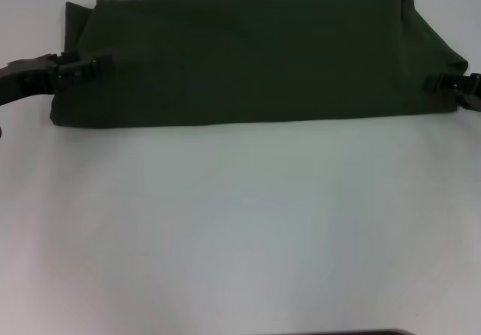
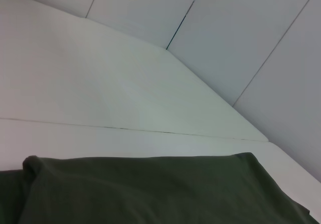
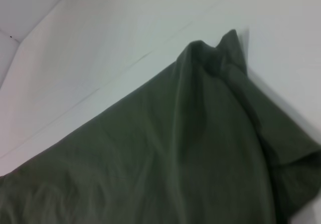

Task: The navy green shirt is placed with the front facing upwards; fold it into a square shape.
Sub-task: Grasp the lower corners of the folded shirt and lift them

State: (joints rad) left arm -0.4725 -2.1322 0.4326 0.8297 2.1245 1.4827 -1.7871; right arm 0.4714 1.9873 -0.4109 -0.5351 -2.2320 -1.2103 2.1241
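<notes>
The navy green shirt [image 1: 255, 57] lies across the far part of the white table [image 1: 240, 230] as a long, flat band, plain green side up, with no lettering showing. Its near edge runs straight. My left gripper [image 1: 96, 70] sits over the band's left end, and my right gripper [image 1: 438, 83] is at its right end. In the left wrist view the shirt [image 2: 150, 191] fills the lower part, with a small bump at one corner. The right wrist view shows the shirt [image 3: 165, 153] with a sleeve or corner bunched up at its far end.
Bare white table surface stretches from the shirt to the near edge, where a dark strip [image 1: 346, 332] shows. Pale wall panels [image 2: 241, 38] rise behind the table, and a seam line [image 2: 125, 129] crosses the tabletop beyond the shirt.
</notes>
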